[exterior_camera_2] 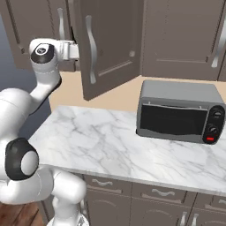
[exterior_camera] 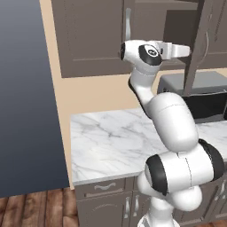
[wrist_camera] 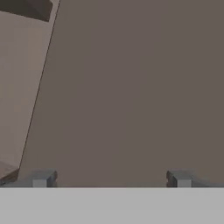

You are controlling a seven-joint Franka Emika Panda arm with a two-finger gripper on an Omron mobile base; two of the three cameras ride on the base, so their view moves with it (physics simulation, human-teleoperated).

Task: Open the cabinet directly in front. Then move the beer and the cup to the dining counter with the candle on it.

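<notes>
The cabinet [exterior_camera_2: 110, 44] was seen on the wall above the worktop [exterior_camera_2: 114, 145], with one door [exterior_camera_2: 108, 42] swung out into the room and its long silver handle [exterior_camera_2: 91, 48] facing the right base camera. In the left base view the same door [exterior_camera: 201, 44] was seen edge-on at the upper right, with a dark opening beside it and a shut door [exterior_camera: 95, 35] to the left. What stood inside could not be made out.

The gripper [wrist_camera: 111, 178] was held high, at the level of the doors, just beside the open door. In the hand view the fingertips [wrist_camera: 41, 179] were seen set far apart with nothing between them, and a flat grey-brown panel lay close ahead, with a paler strip along its left. The hand [exterior_camera: 175, 49] was stretched out level from the wrist towards the door's edge; contact could not be judged.

Below, a grey toaster oven [exterior_camera_2: 178, 112] with a dark glass front was placed on the white marble worktop, against the beige wall [exterior_camera: 93, 95]. Drawer fronts [exterior_camera_2: 154, 192] with small curved handles were set under the slab. A wooden floor [exterior_camera: 35, 208] was seen at the lower left.
</notes>
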